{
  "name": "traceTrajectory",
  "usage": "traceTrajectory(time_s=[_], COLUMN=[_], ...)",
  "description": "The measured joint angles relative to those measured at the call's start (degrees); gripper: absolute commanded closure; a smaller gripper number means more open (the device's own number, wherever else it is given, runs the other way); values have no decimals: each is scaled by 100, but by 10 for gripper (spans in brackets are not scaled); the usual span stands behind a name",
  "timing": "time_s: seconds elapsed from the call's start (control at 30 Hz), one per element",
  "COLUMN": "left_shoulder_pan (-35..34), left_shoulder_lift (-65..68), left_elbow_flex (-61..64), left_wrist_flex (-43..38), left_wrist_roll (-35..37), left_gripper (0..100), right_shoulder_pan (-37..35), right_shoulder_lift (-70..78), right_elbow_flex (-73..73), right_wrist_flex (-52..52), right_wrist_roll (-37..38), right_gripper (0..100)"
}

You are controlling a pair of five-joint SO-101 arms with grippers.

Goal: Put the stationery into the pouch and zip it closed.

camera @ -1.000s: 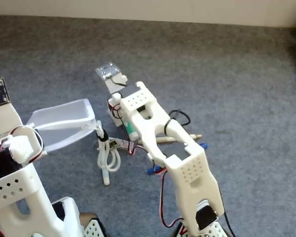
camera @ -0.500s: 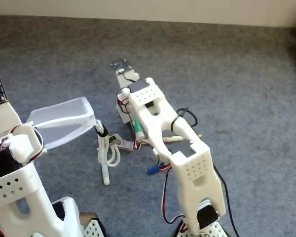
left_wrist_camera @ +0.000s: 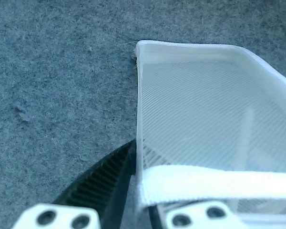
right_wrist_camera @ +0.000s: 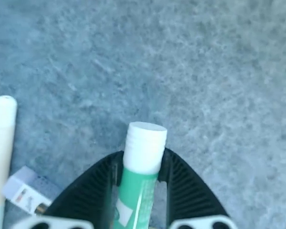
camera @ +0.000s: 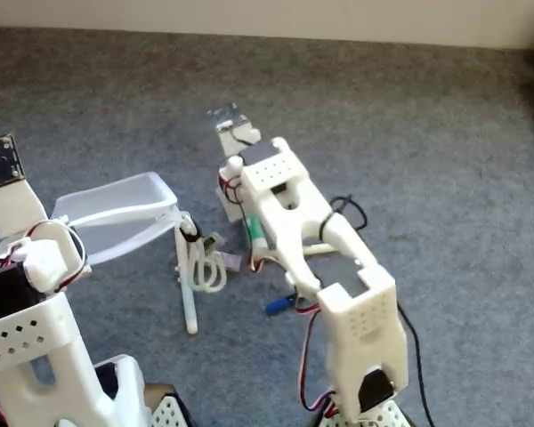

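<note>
The translucent mesh pouch (camera: pixel 116 216) is held up off the carpet with its mouth open, and my left gripper (left_wrist_camera: pixel 139 188) is shut on its white rim band (left_wrist_camera: pixel 219 183). My right gripper (right_wrist_camera: pixel 143 158) is shut on a green glue stick with a white cap (right_wrist_camera: pixel 144 138), held above the carpet just right of the pouch; in the high view the glue stick (camera: pixel 256 233) shows under that arm. A white pen (camera: pixel 189 302) lies on the floor below the pouch's end, seen again as the pen (right_wrist_camera: pixel 2 138) beside a small eraser (right_wrist_camera: pixel 21 193).
White cord loops (camera: pixel 206 271) hang at the pouch's near end. A blue pen (camera: pixel 280 305) and a pale pencil (camera: pixel 319 250) lie partly hidden under the right arm. Grey carpet stretches open at the far side and to the right.
The right arm has carried the glue stick a little to the right. The pouch has shifted slightly rightward in the left gripper.
</note>
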Motion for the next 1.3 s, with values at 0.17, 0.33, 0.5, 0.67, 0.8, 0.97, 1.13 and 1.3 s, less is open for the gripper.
traceTrajectory(time_s=[0.17, 0.33, 0.5, 0.67, 0.8, 0.97, 1.13, 1.3], left_shoulder_pan=[0, 0, 0, 0, 0, 0, 9, 26], left_shoulder_lift=[0, 0, 0, 0, 0, 0, 0, 0], left_elbow_flex=[0, 0, 0, 0, 0, 0, 0, 0], left_wrist_flex=[0, -35, -35, -35, -35, -35, -35, -35], left_wrist_roll=[0, 0, 0, 0, 0, 0, 0, 0], left_gripper=[993, 993, 993, 993, 993, 993, 993, 993], right_shoulder_pan=[0, 0, -18, -202, -264, -290, -299, -484], right_shoulder_lift=[-466, -1204, -1987, -2585, -2980, -3464, -3930, -4545], right_elbow_flex=[571, 1284, 2303, 2927, 3112, 3191, 3429, 3736], right_wrist_flex=[-105, -484, -1187, -1565, -1626, -1626, -1626, -1626], right_wrist_roll=[0, 0, 0, 0, 0, 0, 0, 0], right_gripper=[972, 972, 972, 972, 972, 972, 972, 972])
